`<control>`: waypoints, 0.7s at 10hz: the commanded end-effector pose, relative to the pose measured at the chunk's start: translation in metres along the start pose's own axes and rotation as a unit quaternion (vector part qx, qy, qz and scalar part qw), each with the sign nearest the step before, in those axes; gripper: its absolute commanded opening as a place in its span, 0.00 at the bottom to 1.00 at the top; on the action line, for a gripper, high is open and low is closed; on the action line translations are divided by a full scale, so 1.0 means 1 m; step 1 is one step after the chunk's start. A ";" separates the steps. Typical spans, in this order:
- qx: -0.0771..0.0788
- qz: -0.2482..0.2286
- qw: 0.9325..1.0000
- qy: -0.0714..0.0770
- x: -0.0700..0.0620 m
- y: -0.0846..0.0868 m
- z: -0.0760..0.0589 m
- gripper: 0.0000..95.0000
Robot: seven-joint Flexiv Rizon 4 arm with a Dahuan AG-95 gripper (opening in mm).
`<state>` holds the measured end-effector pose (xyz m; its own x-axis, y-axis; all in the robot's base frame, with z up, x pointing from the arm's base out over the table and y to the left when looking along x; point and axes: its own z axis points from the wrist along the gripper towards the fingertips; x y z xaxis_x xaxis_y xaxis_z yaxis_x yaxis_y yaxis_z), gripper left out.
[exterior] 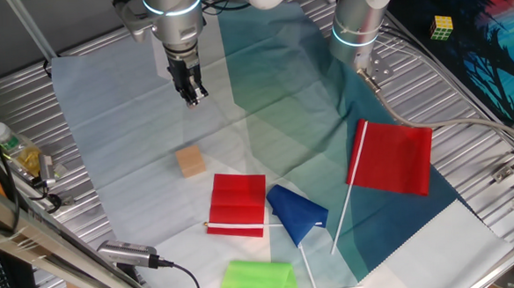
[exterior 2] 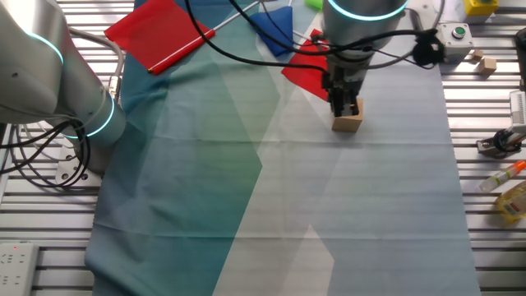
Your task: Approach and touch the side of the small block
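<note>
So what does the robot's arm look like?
The arm is a fat silvery-grey tube with a glowing light-blue ring around it. At its end sits a small black gripper with two thin fingers. Black cables loop around it. A second arm nearby looks the same.

Lighting: bright, even, diffuse, from overhead; both views well exposed. Shadows: soft and short; a faint one beside the small block [exterior: 190,161], a broad dim patch across the teal-and-white cloth [exterior: 273,117]. Glare: pale sheen on the ribbed metal table [exterior 2: 485,271] and on the arm housing [exterior 2: 41,57]. Sharpness: centre crisp; near-foreground objects at the lower left of one fixed view soft. Distortion: table slats bend slightly toward frame edges
</note>
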<state>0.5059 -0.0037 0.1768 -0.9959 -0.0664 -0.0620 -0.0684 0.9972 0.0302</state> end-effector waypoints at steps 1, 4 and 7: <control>-0.003 -0.002 1.000 0.009 -0.020 -0.006 -0.005 0.00; -0.006 -0.006 1.000 0.028 -0.062 -0.011 -0.003 0.00; -0.012 -0.016 0.999 0.031 -0.072 -0.010 -0.005 0.00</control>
<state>0.5795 -0.0082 0.1871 -0.9945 -0.1051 0.0051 -0.1046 0.9927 0.0598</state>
